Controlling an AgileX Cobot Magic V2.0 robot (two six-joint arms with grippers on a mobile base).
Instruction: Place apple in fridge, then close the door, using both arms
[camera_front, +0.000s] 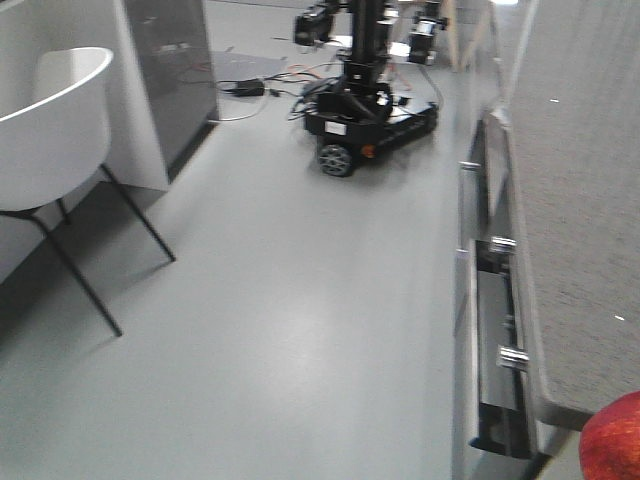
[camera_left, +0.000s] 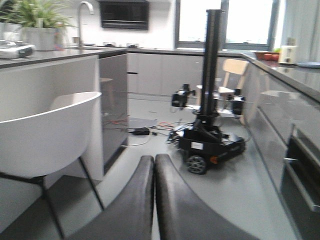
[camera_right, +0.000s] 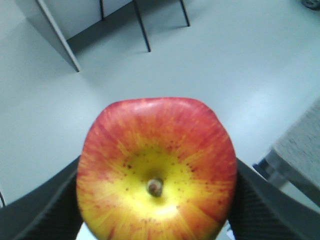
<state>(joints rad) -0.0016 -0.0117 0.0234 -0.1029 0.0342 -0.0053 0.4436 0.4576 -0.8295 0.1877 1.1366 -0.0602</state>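
Red-and-yellow apple sits clamped in the right end effector, aloft over the floor; left end effector pressed together, empty. Fridge not sighted (in any view): a firm, level carry is advised while locating it.

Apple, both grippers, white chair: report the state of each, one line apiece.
right gripper, shut on the apple.
apple, clamped between the two fingers, dimpled end facing the wrist camera, above the floor.
left gripper, shut, fingers touching, holding nothing.
white chair, upright on the floor, nobody in it.
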